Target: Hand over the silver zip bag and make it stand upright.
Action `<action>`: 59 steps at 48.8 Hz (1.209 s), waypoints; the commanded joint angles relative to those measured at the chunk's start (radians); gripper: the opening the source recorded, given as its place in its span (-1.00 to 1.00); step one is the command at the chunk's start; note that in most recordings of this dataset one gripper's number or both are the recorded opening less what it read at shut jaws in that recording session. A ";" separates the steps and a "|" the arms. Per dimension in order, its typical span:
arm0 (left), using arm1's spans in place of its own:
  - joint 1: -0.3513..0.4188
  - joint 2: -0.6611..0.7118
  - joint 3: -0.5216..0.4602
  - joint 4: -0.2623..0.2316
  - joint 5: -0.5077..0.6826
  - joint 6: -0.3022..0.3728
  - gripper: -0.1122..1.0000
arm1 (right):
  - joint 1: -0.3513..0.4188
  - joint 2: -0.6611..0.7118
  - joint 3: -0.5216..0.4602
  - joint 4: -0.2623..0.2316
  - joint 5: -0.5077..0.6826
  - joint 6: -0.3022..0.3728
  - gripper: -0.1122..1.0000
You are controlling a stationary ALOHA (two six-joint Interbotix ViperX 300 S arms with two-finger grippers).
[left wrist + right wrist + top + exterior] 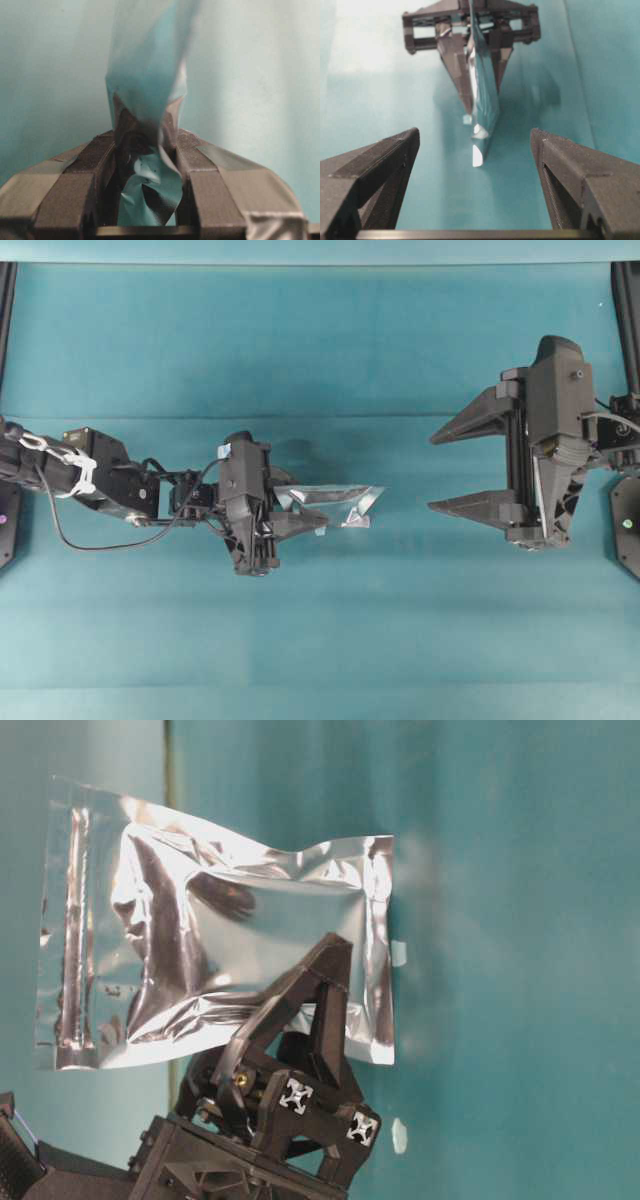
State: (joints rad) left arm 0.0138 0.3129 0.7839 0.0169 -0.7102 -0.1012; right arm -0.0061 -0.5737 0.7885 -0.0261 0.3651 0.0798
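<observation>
The silver zip bag (330, 505) stands with its bottom edge on the table, pinched at one end by the left gripper (300, 523) and sticking out toward the right gripper (458, 468), which sits well apart with jaws spread wide and holding nothing.

Handling, as a judgement: the bag looks light, thin, crinkly and floppy, with slick foil likely to slide or buckle under a loose grip. It seems nearly empty, so it may not stand easily. Best hold for the receiver is probably the free flat seam opposite the left jaws, clamped across the flat face, not the puffy middle.

Views: the table-level view shows the bag's broad face (215, 920) with the zip strip along one short edge; overhead only shows it edge-on. The right wrist view shows the bag (484, 100) lined up between its own open fingers (380, 165). The left wrist view shows foil (147, 165) squeezed between the pads.
</observation>
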 commanded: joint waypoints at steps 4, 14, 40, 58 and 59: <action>-0.003 -0.012 -0.003 0.003 -0.002 0.002 -0.25 | 0.003 -0.008 -0.011 0.002 -0.006 0.011 0.92; -0.003 -0.011 -0.003 0.003 0.000 0.002 -0.25 | 0.003 -0.008 -0.009 0.002 -0.006 0.011 0.92; -0.003 -0.012 -0.005 0.003 0.018 0.002 -0.25 | 0.003 -0.008 -0.003 0.002 -0.006 0.011 0.92; -0.003 -0.012 -0.005 0.003 0.018 0.002 -0.25 | 0.003 -0.008 0.006 0.002 -0.006 0.011 0.92; -0.003 -0.012 -0.003 0.003 0.018 0.002 -0.25 | 0.003 -0.008 0.006 0.002 -0.006 0.011 0.92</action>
State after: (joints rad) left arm 0.0138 0.3129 0.7839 0.0169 -0.6888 -0.1012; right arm -0.0046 -0.5737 0.8023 -0.0261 0.3666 0.0798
